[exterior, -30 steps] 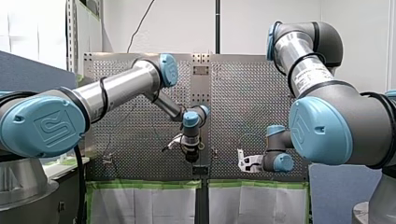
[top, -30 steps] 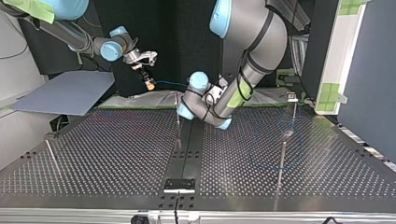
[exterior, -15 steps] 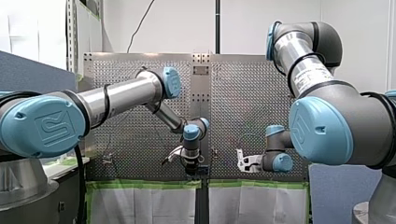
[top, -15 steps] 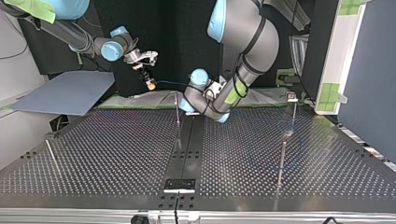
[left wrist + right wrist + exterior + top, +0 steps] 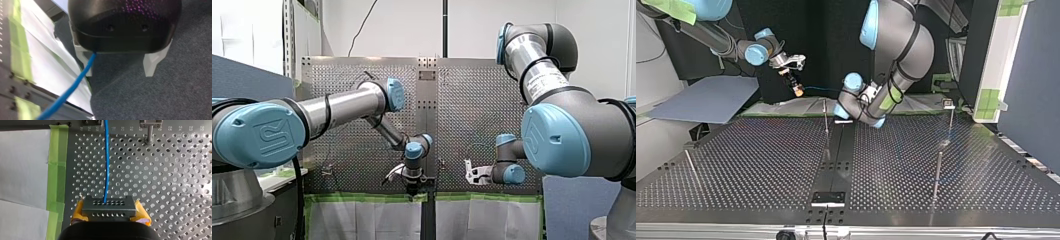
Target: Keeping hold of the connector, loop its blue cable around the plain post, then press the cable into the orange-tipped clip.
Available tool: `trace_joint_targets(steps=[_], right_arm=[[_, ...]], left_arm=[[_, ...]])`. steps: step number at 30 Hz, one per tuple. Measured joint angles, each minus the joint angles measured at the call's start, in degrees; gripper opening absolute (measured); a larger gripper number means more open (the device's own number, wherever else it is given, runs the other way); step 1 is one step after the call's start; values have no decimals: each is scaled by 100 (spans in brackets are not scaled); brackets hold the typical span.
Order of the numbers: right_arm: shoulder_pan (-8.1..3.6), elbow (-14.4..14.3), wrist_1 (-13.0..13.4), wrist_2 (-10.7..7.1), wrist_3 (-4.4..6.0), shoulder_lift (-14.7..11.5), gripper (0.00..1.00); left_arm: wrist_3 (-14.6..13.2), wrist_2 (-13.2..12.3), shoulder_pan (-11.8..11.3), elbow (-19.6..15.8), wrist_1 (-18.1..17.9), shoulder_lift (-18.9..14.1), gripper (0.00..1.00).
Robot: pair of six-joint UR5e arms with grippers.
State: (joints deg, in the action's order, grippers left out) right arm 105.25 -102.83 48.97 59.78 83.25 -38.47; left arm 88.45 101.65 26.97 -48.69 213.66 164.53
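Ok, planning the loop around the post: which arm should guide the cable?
Left, probably: my left tool, open, has the blue cable right beside it; my right tool is holding the connector.

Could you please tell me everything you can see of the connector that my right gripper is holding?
The connector is a dark grey rectangular block, apparently plastic, with two rows of small round holes across its face. It sits level, clamped at both ends between the yellow-padded fingers of my right gripper, above the perforated table. The blue cable leaves its middle and runs straight ahead over the table.
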Motion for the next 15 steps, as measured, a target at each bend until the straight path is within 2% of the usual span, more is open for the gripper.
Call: trace_joint_targets(steps=[7, 15], right_arm=[[5, 21, -20, -8, 0, 0, 0], [15, 28, -27, -9, 0, -1, 0]], left_arm=[[-5, 11, -11, -23, -118, 318, 100], [19, -6, -16, -57, -367, 387, 100]])
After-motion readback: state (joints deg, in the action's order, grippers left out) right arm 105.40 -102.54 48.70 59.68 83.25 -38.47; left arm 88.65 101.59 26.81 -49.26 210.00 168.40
